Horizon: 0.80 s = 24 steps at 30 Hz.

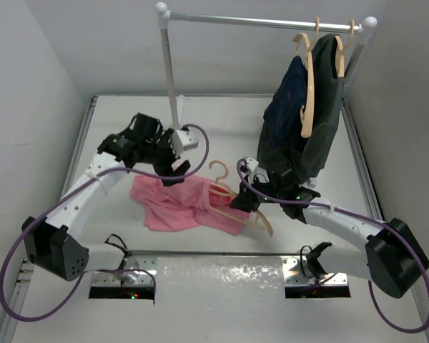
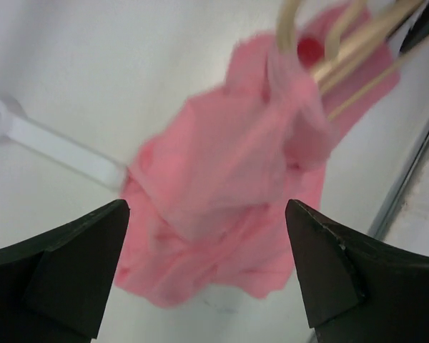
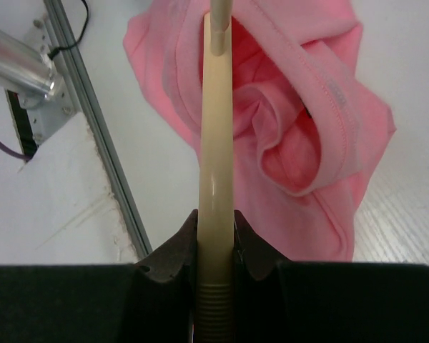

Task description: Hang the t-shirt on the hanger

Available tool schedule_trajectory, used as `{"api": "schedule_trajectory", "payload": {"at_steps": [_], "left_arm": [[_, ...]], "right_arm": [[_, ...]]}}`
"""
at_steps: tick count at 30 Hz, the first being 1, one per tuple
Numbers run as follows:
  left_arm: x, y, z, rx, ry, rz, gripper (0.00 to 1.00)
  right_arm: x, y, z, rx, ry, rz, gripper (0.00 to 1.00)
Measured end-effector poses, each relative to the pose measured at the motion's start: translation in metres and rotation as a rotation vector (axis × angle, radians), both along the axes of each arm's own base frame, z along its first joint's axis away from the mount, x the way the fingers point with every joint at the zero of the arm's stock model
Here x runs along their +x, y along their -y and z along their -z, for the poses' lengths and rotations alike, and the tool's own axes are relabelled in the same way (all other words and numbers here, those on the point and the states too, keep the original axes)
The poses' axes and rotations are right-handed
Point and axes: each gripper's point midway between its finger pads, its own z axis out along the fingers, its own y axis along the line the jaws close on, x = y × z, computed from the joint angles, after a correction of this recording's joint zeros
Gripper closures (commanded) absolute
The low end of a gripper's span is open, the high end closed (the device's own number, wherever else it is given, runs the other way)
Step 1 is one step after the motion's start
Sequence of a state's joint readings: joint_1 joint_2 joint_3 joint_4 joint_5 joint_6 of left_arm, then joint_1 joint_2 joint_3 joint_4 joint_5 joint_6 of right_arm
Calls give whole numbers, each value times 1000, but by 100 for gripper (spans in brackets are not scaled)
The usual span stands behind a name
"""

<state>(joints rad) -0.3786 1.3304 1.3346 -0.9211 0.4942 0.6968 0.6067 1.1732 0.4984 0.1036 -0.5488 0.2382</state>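
Pink t-shirt (image 1: 177, 205) crumpled on the table (image 1: 129, 128), one hanger (image 1: 232, 194) arm poking into its folds.
The hanger lies at its 3 o'clock edge, right gripper (image 3: 216, 229) clamped on one arm; left gripper (image 2: 206, 207) hovers at 12 o'clock, jaws wide apart.
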Motion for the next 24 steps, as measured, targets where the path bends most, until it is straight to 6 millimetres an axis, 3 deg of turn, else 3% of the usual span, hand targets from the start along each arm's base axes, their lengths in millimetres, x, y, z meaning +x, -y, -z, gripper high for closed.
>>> {"api": "schedule_trajectory", "payload": {"at_steps": [1,4,5,8,10,14,17,20,23,24], "left_arm": [[-6,-7,14,27,-18,-21,24],[-25,-23,55,74,-64,-95,35],[-30,-25,63,65,-59,-113,35],[-46,-30,78,53,8,-155,21],[-53,-21,87,57,54,-149,18],[-42,-6,101,55,82,-186,17],[-25,-3,101,35,102,-256,22],[-11,-1,100,19,131,-308,33],[-4,-1,110,33,126,-334,60],[-3,0,113,39,121,-335,81]], "right_arm": [[2,-2,-2,11,4,4,100],[7,-5,-8,34,27,10,100],[7,-5,-9,36,30,12,100],[8,-5,-9,33,33,18,100],[9,-5,-8,32,34,21,100],[9,-5,-9,28,32,21,100],[10,-6,-12,27,33,19,100],[12,-7,-15,26,38,25,100],[14,-7,-17,24,39,30,100],[14,-7,-18,25,40,29,100]]}}
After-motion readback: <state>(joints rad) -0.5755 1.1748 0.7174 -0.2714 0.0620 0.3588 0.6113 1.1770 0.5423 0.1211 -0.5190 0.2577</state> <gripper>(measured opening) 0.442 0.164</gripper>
